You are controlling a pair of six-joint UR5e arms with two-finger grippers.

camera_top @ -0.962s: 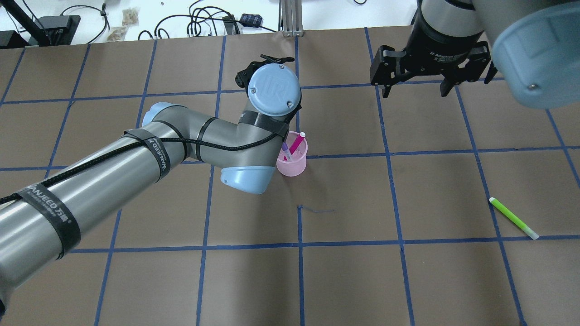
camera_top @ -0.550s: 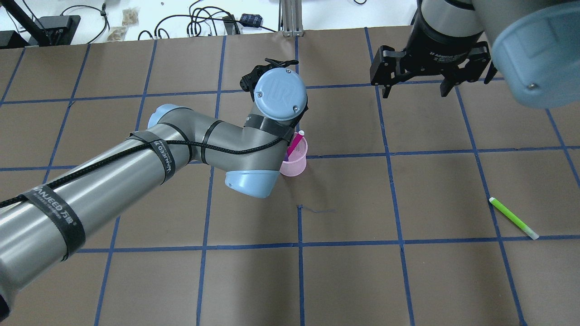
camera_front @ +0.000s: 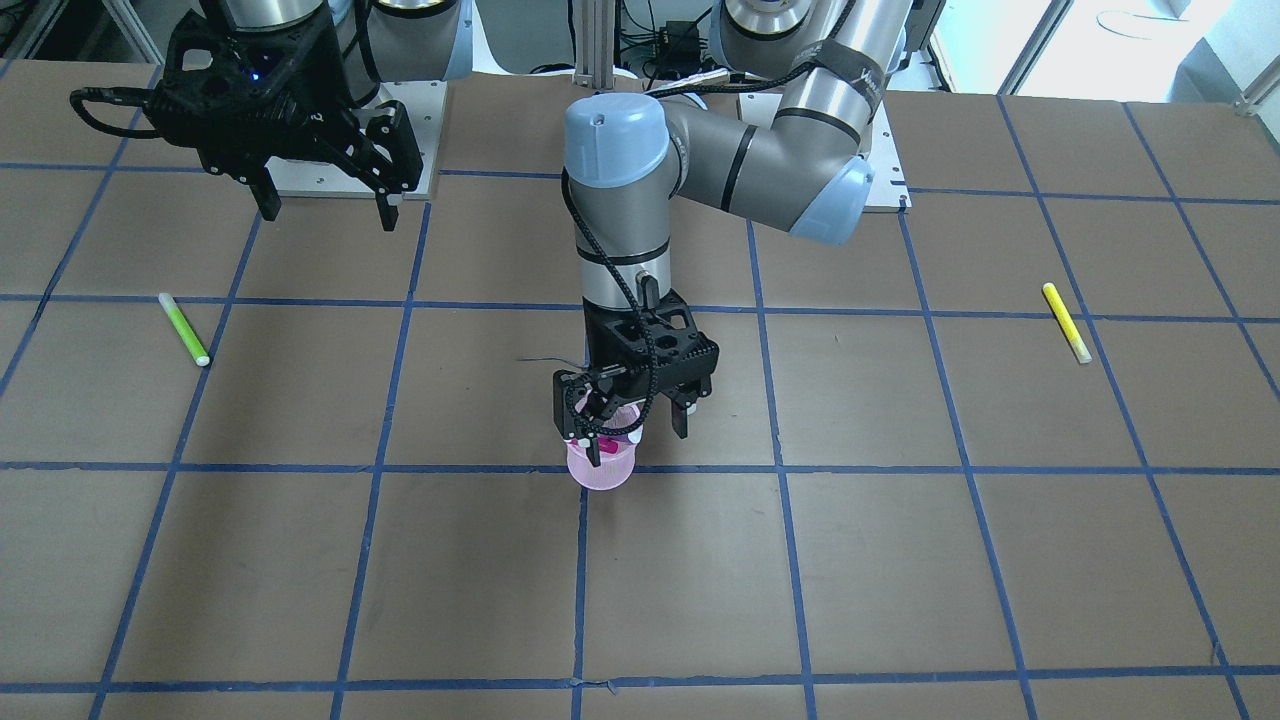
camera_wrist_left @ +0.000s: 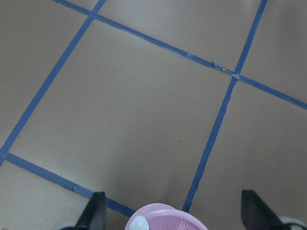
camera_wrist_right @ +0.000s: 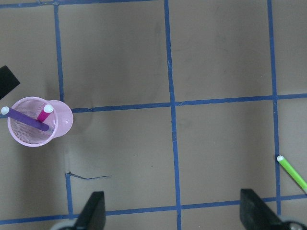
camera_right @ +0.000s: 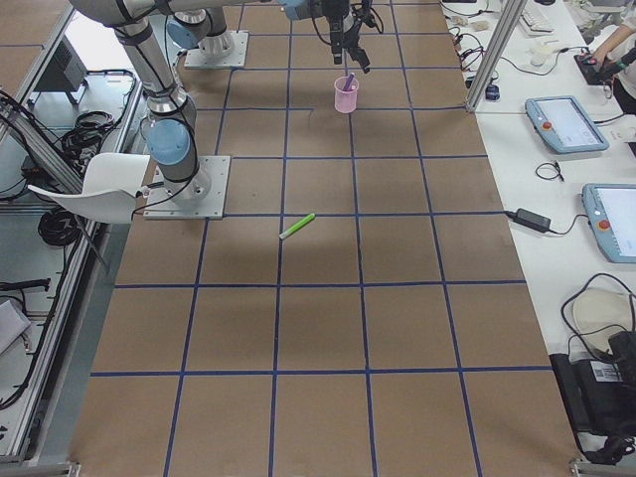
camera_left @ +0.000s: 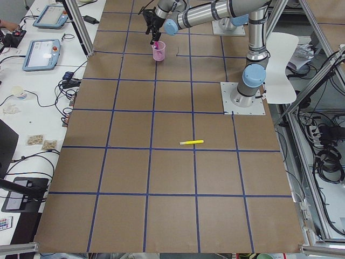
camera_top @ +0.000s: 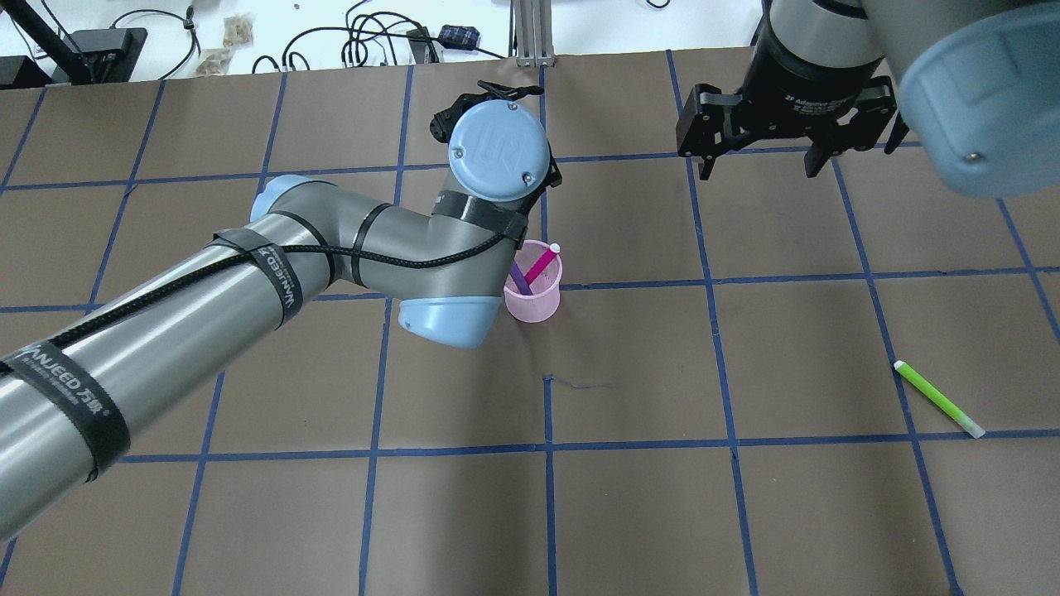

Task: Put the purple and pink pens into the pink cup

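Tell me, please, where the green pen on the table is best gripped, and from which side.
Grip the green pen at mid-barrel, coming straight down from above. It lies flat on the table, slanted, so the jaws should close across its thin width, turned square to its length. The open right gripper looks nearer.

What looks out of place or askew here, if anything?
Nothing stands out. The pink cup stands upright with the purple pen and pink pen leaning inside; the green pen and yellow pen lie loose, well apart.
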